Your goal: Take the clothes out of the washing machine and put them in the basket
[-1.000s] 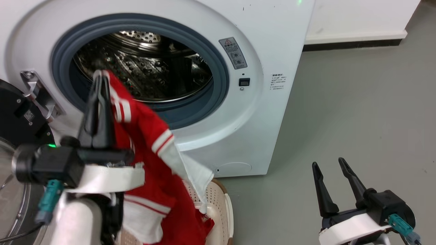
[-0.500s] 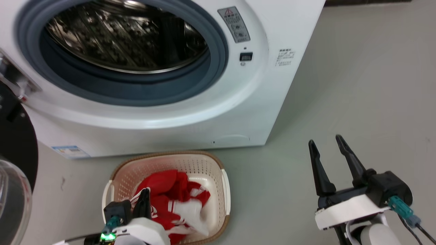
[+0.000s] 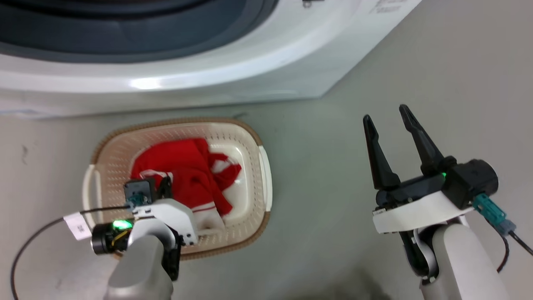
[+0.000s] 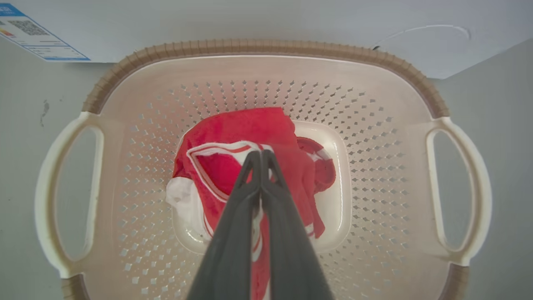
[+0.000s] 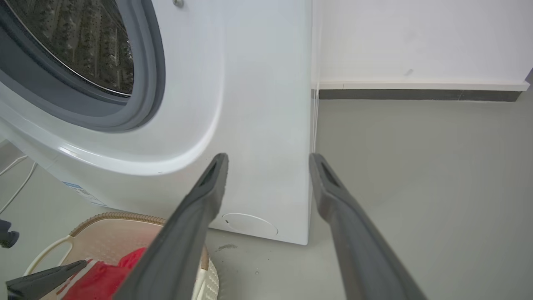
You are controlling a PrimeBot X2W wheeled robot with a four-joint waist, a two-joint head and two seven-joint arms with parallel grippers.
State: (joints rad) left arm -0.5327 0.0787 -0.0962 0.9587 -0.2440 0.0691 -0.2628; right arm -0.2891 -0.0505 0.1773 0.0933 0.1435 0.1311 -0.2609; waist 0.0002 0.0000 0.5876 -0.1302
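A: Light?
B: Bright, even, diffuse. Shadows on the floor [image 3: 333, 166] are faint and soft. There's one glare streak along the washing machine [image 3: 145, 83] lower front, which is smeared in the head view.
A: Wrist views?
B: Wide-angle, so the basket [image 4: 266, 48] rim bows. Fingers [image 4: 233, 250] of the left gripper [image 4: 261, 153] go soft near the bottom edge; right gripper [image 5: 268, 155] likewise. The clothes [image 4: 250, 129] are saturated red and tint the basket walls pink. Drum [image 5: 83, 50] dark with speckled glints.

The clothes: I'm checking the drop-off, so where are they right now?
In the head view's lower left, the clothes lie in the basket before the washing machine, the left gripper shut on them.
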